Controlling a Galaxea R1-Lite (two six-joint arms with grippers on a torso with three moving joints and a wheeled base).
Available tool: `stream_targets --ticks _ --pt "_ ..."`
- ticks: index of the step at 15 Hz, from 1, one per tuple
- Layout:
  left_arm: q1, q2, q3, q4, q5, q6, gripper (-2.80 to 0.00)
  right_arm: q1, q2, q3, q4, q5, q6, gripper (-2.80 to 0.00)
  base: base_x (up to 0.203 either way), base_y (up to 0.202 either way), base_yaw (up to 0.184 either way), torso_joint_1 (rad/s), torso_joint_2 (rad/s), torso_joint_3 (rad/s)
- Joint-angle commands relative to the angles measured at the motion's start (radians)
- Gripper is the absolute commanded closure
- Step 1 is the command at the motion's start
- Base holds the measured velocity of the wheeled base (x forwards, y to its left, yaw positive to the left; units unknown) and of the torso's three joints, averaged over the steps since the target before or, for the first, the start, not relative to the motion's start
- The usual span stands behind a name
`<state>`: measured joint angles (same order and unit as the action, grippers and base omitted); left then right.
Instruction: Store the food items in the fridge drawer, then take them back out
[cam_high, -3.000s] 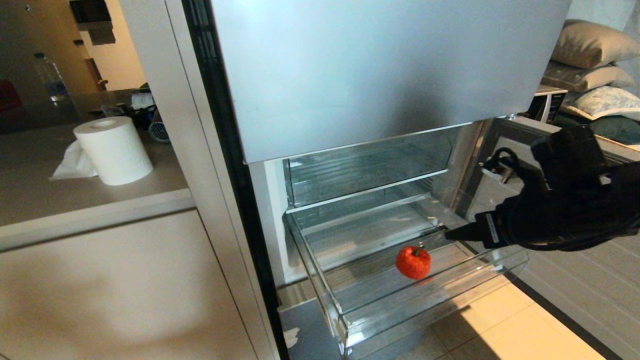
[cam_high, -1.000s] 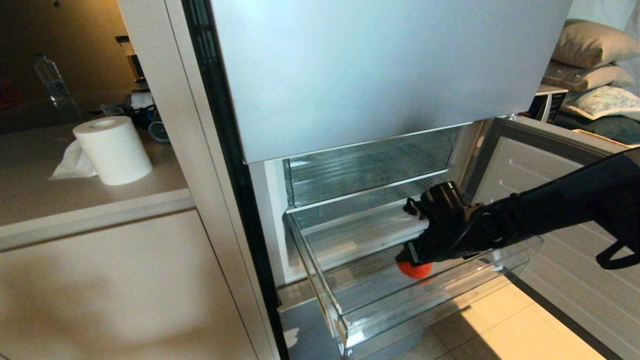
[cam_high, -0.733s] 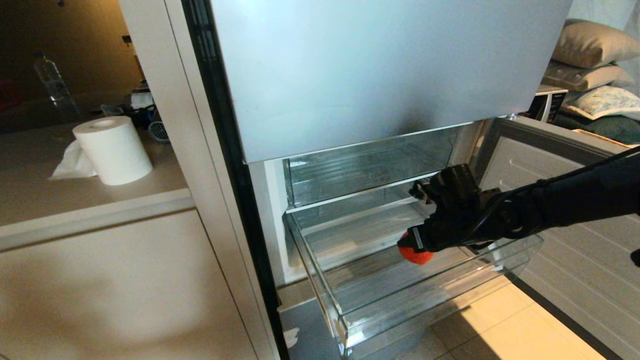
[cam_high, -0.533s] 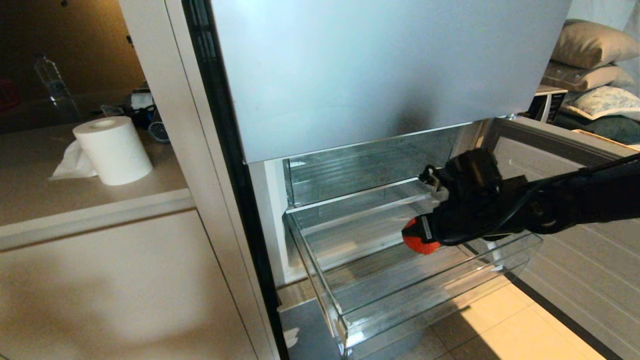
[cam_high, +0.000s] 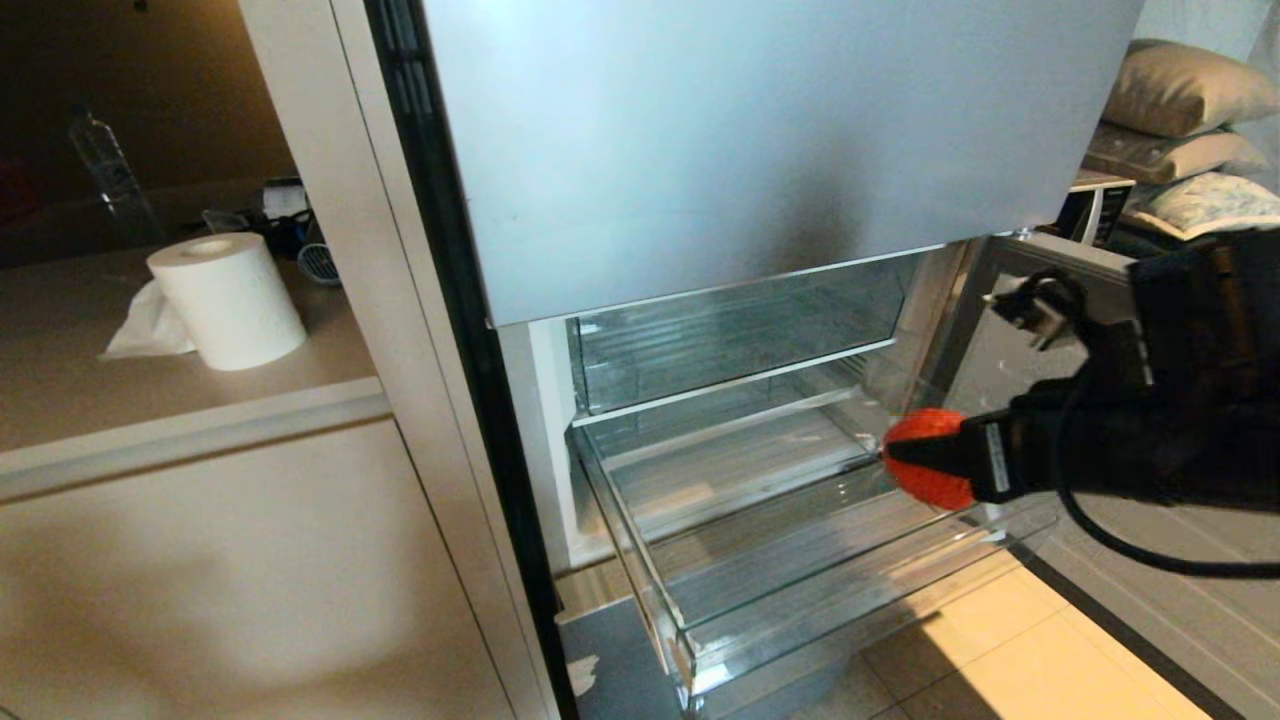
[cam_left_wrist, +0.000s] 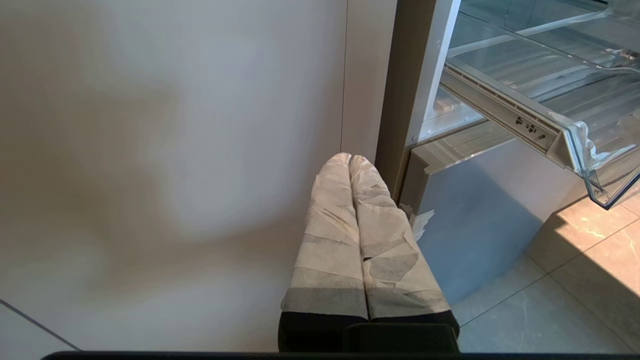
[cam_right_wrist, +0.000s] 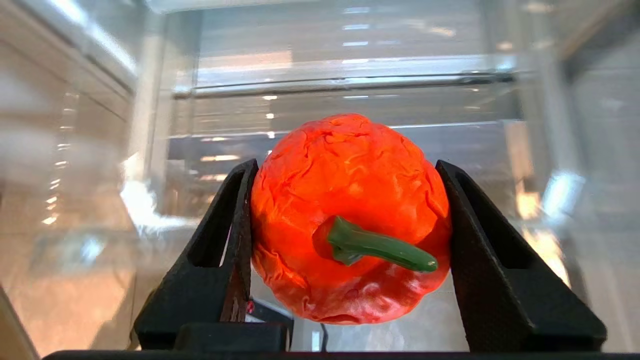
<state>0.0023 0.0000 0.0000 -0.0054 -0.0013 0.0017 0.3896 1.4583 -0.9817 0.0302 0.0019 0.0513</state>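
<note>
Looking from the head view, the right gripper (cam_high: 905, 458) holds the orange-red fruit (cam_high: 928, 456) above the right side of the pulled-out fridge drawer (cam_high: 700, 640), which has nothing in it; the taller clear drawer (cam_high: 720, 340) above holds nothing visible. In the left wrist view, the left gripper (cam_left_wrist: 349, 160) hangs beside the cabinet, jaws pressed together. In the right wrist view, both jaws clamp the fruit's sides, green stem (cam_right_wrist: 375, 246) facing the camera.

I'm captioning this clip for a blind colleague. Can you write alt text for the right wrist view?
The right gripper is shut on a wrinkled orange-red pepper-like food item with a green stem, one black finger pressed to each side. Behind it, blurred, lie the clear plastic walls of the fridge drawer.
</note>
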Motion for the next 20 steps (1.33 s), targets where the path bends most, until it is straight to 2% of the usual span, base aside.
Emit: stream_targets --ticks 1,6,10,12,14,15,16,18,20 --pt "0.001 0.002 0.002 -0.001 0.0 0.0 0.0 0.004 -0.3 0.145 0.001 -0.017 0.0 0.0 0.0 0.0 0.0 0.0 0.0 0.0" --pt "0.001 0.002 0.002 -0.001 0.0 0.0 0.0 0.005 -0.776 0.469 0.002 -0.161 -0.005 0.0 0.0 0.0 0.0 0.0 0.0 0.0" --pt "0.001 0.002 0.002 -0.001 0.0 0.0 0.0 -0.001 -1.129 0.632 0.085 -0.233 -0.008 0.0 0.0 0.0 0.0 0.0 0.0 0.0" --pt "0.001 0.002 0.002 -0.001 0.0 0.0 0.0 -0.002 -1.191 0.7 0.145 -0.258 -0.004 0.0 0.0 0.0 0.0 0.0 0.0 0.0" --pt "0.001 0.002 0.002 -0.001 0.0 0.0 0.0 -0.022 -1.187 0.822 0.113 -0.29 -0.013 0.0 0.0 0.0 0.0 0.0 0.0 0.0" --pt "0.001 0.002 0.002 -0.001 0.0 0.0 0.0 -0.073 -1.183 0.85 0.083 -0.279 -0.024 0.0 0.0 0.0 0.0 0.0 0.0 0.0" --pt "0.001 0.002 0.002 -0.001 0.0 0.0 0.0 -0.169 -1.18 0.878 0.049 -0.238 -0.043 0.0 0.0 0.0 0.0 0.0 0.0 0.0" --pt "0.001 0.002 0.002 -0.001 0.0 0.0 0.0 -0.323 -1.206 0.927 -0.01 -0.114 -0.079 0.0 0.0 0.0 0.0 0.0 0.0 0.0" --pt "0.001 0.002 0.002 -0.001 0.0 0.0 0.0 -0.365 -1.303 0.963 -0.03 -0.049 -0.098 0.0 0.0 0.0 0.0 0.0 0.0 0.0"
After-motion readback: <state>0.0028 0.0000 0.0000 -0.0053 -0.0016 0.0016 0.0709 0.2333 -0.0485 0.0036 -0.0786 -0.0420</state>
